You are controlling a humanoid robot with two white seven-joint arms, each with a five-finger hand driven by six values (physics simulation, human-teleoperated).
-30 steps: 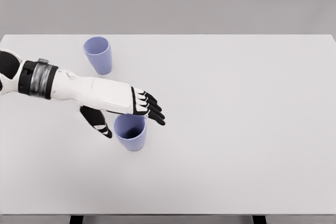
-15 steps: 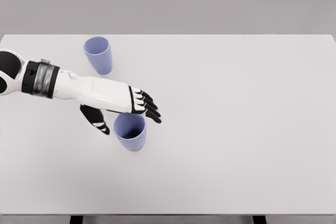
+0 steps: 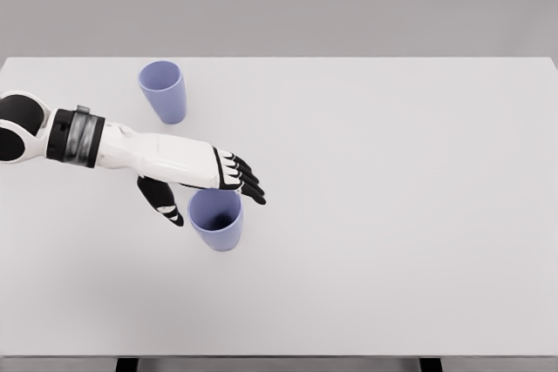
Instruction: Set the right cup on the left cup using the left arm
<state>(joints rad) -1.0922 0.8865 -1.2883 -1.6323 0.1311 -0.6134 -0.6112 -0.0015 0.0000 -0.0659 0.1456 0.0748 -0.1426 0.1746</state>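
1. The fingers [image 3: 247,182] of the left hand [image 3: 196,176] are stretched out and relaxed, grasping nothing; their black tips reach over the far rim of the near cup [image 3: 216,219] from above and from the left.
2. The thumb [image 3: 162,201] hangs down apart from the fingers, on the left of that cup and just beside its wall; whether it touches the cup cannot be told.
3. The near cup, pale violet and upright with its mouth open upward, stands on the white table [image 3: 392,215], left of the middle and toward the front edge.
4. The far cup [image 3: 163,91], the same colour and also upright, stands near the table's rear edge, farther left, well apart from the near cup and from the hand.
5. The left arm comes in from the left edge of the picture; its white forearm [image 3: 148,152] runs rightward and slightly down, with a dark band [image 3: 77,137] at the end nearer the edge.
6. The forearm passes in front of the far cup without touching it, leaving a clear strip of table between them.
7. The right arm does not show.
8. Below the front edge of the table, two dark legs [image 3: 127,364] show.
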